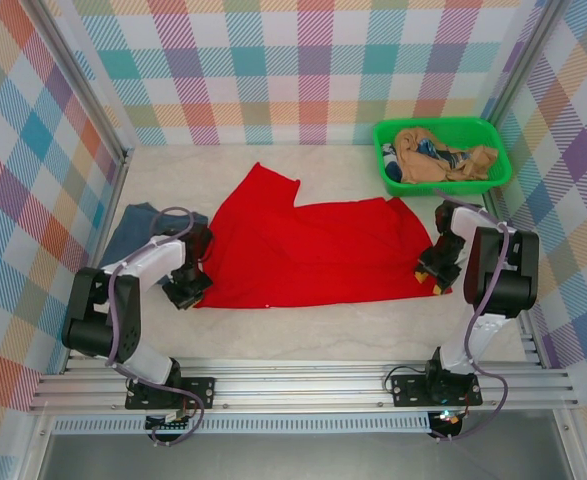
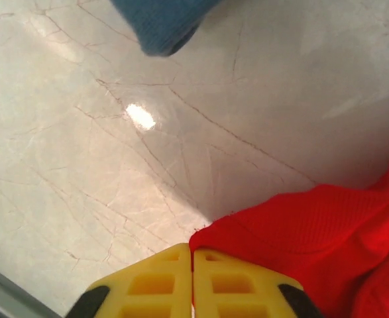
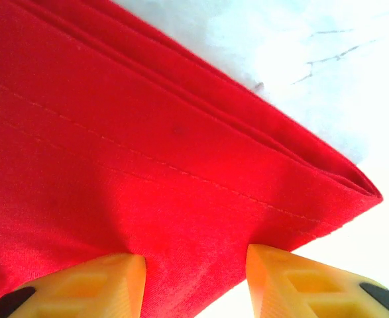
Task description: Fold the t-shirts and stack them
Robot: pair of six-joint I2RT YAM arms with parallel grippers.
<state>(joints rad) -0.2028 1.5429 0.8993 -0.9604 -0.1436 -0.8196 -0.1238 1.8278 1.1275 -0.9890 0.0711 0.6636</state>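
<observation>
Pastel plaid walls (image 1: 303, 70) on three sides of a pale, veined bench (image 1: 303, 340). Spread flat across the middle of it, a red t-shirt (image 1: 313, 250), one sleeve pointing toward the back wall. At far left, a slate-blue t-shirt (image 1: 138, 230), partly covered by the left arm; touching the red one or not, impossible to tell behind that arm. Folded or merely bunched, hard to say; from the left wrist, just a rounded blue edge cut off at the top.

At the red cloth's near left corner, the left tool (image 2: 193, 250): yellow fingers pressed together with only a hairline seam, the very tip of the red corner caught there.

At the near right corner, the right tool (image 3: 195, 255): fingers well apart, planted on either side of a strip of the hemmed, doubled-over edge, cloth puckering toward them, not closed on it.

Back right, a green bin (image 1: 438, 124) with tan and dark garments (image 1: 438, 160) heaped inside, too tangled to count.
</observation>
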